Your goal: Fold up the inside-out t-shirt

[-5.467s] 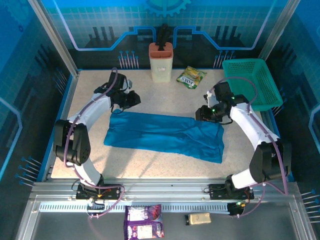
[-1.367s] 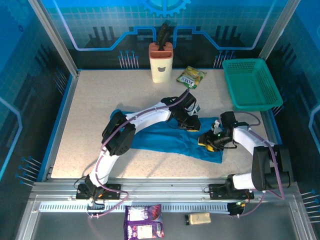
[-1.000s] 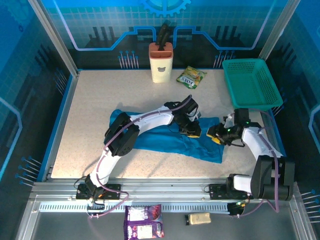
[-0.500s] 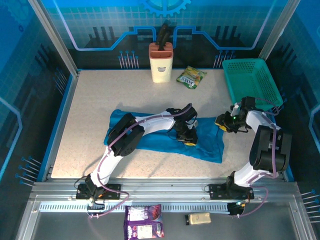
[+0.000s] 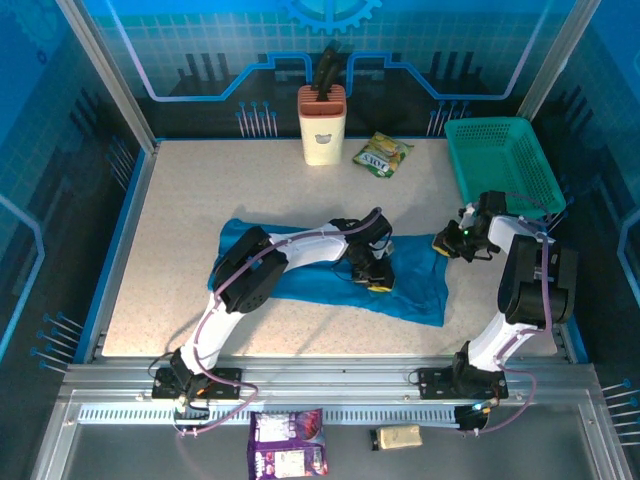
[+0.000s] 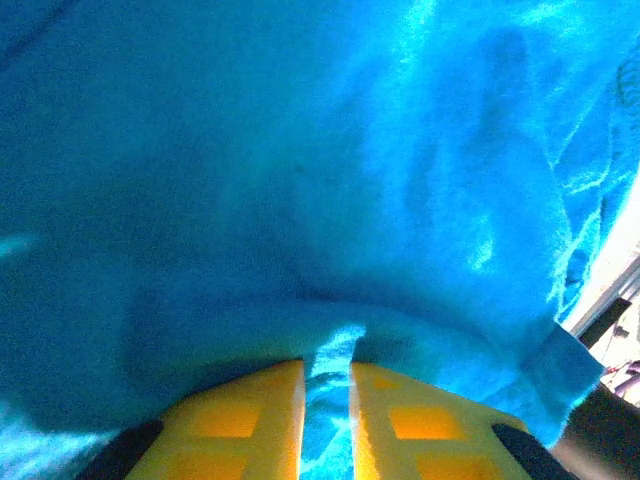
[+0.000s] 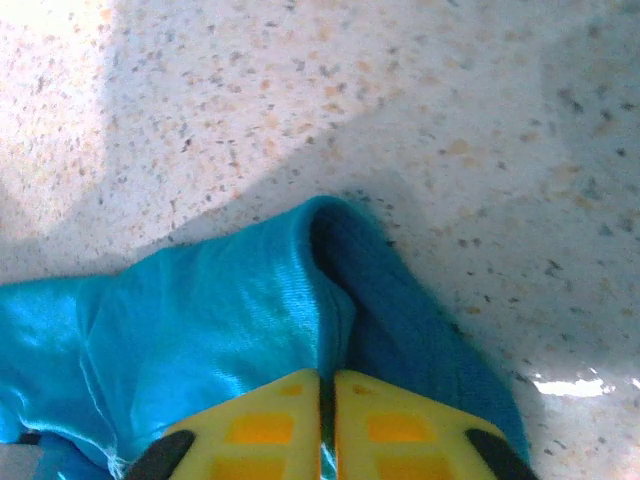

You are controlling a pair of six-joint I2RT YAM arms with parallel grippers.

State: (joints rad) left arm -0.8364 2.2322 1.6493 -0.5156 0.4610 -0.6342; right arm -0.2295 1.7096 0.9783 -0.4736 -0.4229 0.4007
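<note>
The inside-out t-shirt [image 5: 415, 292] lies spread as a long blue band across the middle of the table. My left arm reaches over it, and the left gripper [image 5: 378, 282] is pressed into the cloth right of its centre. In the left wrist view the yellow fingers [image 6: 255, 405] stand close together, with the t-shirt [image 6: 300, 180] loose below the part-open left gripper [image 6: 327, 368]. My right gripper [image 5: 446, 243] sits at the shirt's far right corner. There the right gripper [image 7: 328, 380] is shut on a fold of the t-shirt [image 7: 220, 300], with bare table beyond.
A beige holder [image 5: 322, 125] with dark handles and a green snack packet [image 5: 383, 155] stand at the back. The teal mesh basket [image 5: 505, 165] is at the back right, just behind my right arm. A purple packet and a tan block lie in front of the front rail.
My right gripper moved from the shirt's near right part to its far right corner and closed on the fold. My left gripper slid slightly nearer across the cloth.
</note>
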